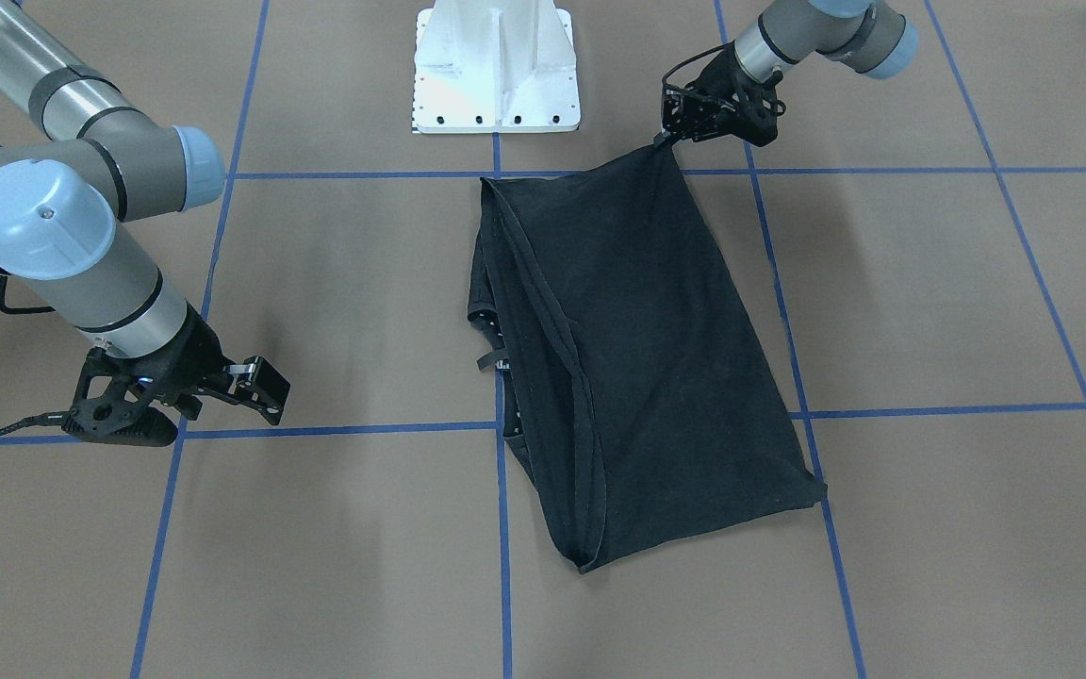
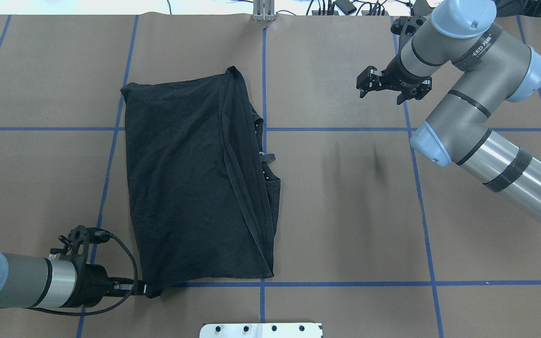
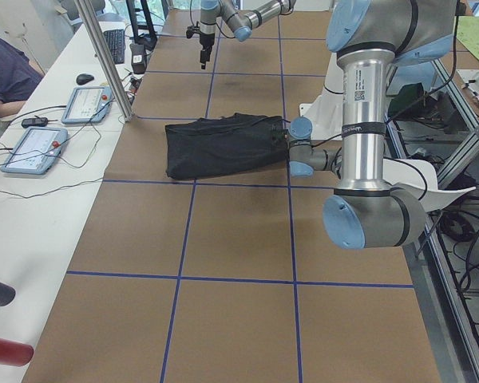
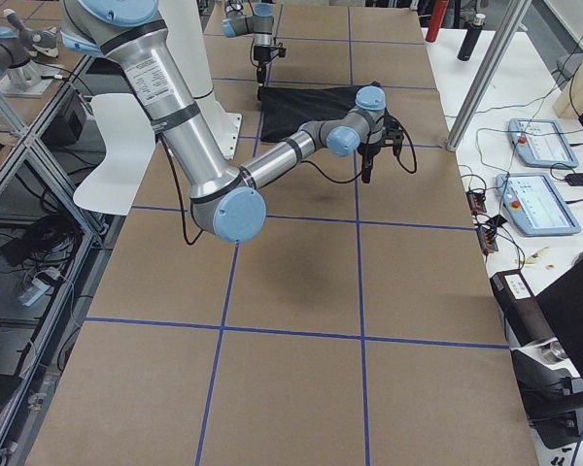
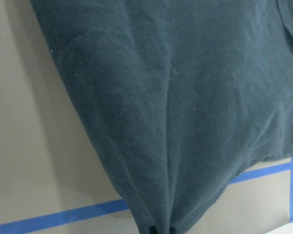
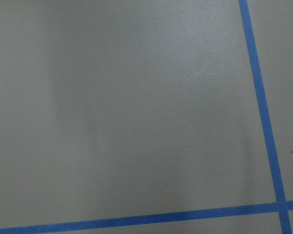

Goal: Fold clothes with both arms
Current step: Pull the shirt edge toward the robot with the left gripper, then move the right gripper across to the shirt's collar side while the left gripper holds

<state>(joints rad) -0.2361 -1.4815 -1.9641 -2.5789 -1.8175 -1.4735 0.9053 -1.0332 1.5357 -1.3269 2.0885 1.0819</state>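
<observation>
Two hands work at very different depths of the bench [image 2: 345, 211]. Nearest the robot, the white pedestal [image 2: 261, 330] is cut off by the overhead view's lower border. Just beyond it, on the robot's left, the left hand [image 2: 141, 287] is pinched tight on the near left corner of the black T-shirt [image 2: 195, 178]. The cloth is drawn out to a point between its fingertips [image 5: 154, 230], only the very ends of which show in the wrist view. That corner is lifted off the bench.

The T-shirt lies folded lengthwise, mostly left of the bench's centre line, and runs from the near tape line toward the far edge. Its plain side is up, so any chest print is hidden. Along the right-hand fold, layered hems overlap. A small strap-like bit [image 2: 269, 157] and some pale dots peek out there, too small to identify.

Farther off, toward the far right corner, the right hand [image 2: 363, 87] hovers above bare bench, well apart from the shirt. Its jaws are spread and hold nothing. Its wrist camera sees only brown surface and blue tape lines [image 6: 263, 117].
</observation>
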